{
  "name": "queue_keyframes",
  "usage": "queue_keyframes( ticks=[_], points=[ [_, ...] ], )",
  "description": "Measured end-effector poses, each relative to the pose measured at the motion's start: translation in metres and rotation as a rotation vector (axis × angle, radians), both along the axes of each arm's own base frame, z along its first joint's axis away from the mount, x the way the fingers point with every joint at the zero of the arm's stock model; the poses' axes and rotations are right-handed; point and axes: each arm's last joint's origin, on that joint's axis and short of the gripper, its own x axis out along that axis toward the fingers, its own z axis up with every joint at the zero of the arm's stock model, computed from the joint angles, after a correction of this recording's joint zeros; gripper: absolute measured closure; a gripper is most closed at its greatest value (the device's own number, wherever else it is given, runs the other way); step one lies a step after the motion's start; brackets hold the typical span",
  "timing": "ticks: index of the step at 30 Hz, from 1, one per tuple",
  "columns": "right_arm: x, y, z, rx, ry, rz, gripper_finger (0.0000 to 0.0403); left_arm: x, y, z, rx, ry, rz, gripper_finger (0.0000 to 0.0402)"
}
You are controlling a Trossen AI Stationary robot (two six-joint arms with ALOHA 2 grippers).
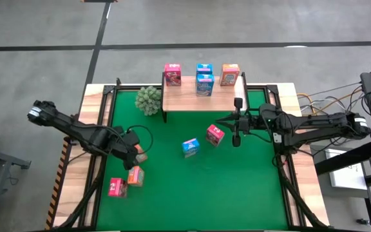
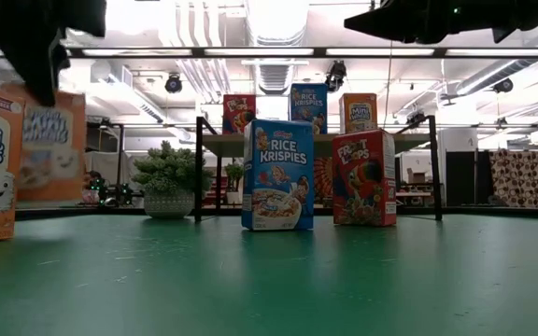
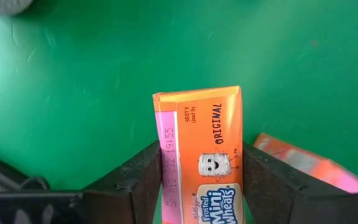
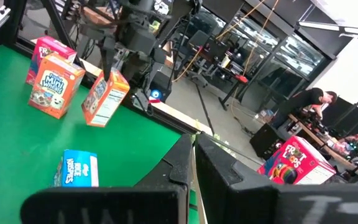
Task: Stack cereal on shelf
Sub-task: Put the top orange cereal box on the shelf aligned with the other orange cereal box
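- Left gripper [image 3: 197, 180] has its two fingers pressed on the sides of an orange box [image 3: 201, 155], and from the right wrist view that box hangs tilted, clear of the mat [image 1: 250, 193].
- Just beside it on the mat stands a second orange box [image 1: 134, 176], with a pink box [image 1: 116, 187] next to that, both near my left edge.
- Toward the middle of the mat stand a blue box [image 1: 190, 147] and another pink box [image 1: 214, 135], close together but apart.
- Behind them is the shelf [image 1: 192, 102], with a plant ball [image 1: 149, 99] at its left end.
- On the shelf I count four: a pink one [image 1: 172, 74], two blue ones [image 1: 204, 84] one behind the other, and an orange one [image 1: 230, 75].
- My right gripper [image 1: 236, 138] waits with fingers closed, empty, over the mat in front of the shelf's right end.
- I judge the job under halfway: four placed, one in my grip, four on the mat to fetch.
- Next, I reckon, this orange box goes to the shelf beside its match.
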Motion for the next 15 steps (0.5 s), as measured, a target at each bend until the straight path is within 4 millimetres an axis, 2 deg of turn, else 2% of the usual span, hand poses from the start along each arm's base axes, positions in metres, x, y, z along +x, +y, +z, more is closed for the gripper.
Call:
queue_keyframes(
  ticks=[7,15],
  points=[
    [-0.017,0.002,0.007,0.055,0.013,0.000,0.0390,0.008,-0.001,0.031,0.051,-0.129,-0.045,0.0226],
    [-0.037,0.008,0.007,0.082,0.006,0.017,0.0390,0.030,-0.002,0.083,0.223,-0.461,-0.199,0.0226]
  ],
)
